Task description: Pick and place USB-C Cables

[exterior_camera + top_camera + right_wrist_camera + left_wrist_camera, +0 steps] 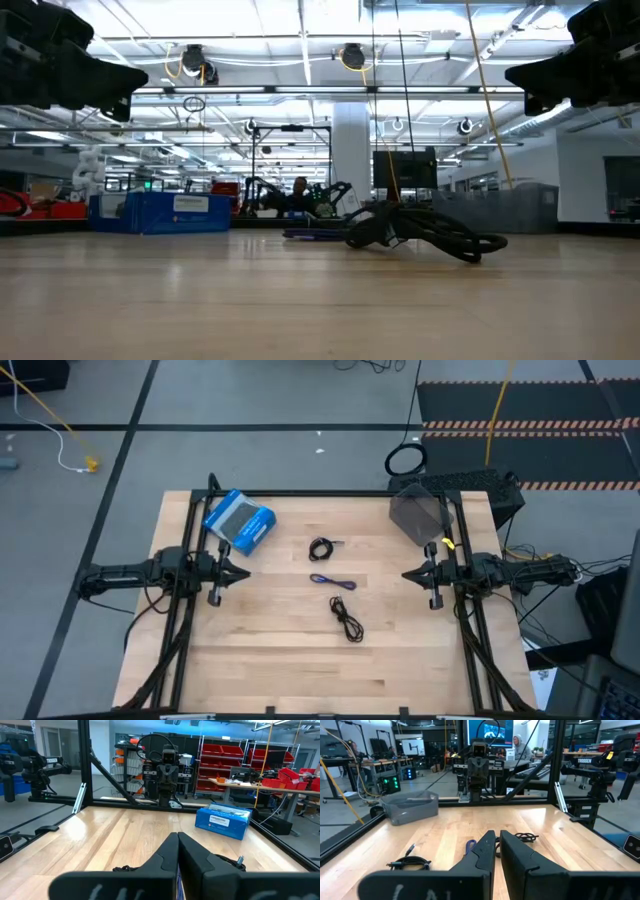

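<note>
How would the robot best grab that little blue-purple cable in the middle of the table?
Probably from straight above, pinching across the middle of the blue-purple cable. It lies flat on the table as a thin, elongated bundle, so fingers closing across its narrow width should catch it. It sits clear of both black cables, roughly midway between the left gripper and right gripper; either might reach.

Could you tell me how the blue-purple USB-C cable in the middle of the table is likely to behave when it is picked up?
The blue-purple cable is thin and loosely bundled, so it will probably flop and sag from wherever it is pinched. It looks light for its size. Lying flat on the table, it seems unlikely to roll, though its ends might trail or unfurl.
</note>
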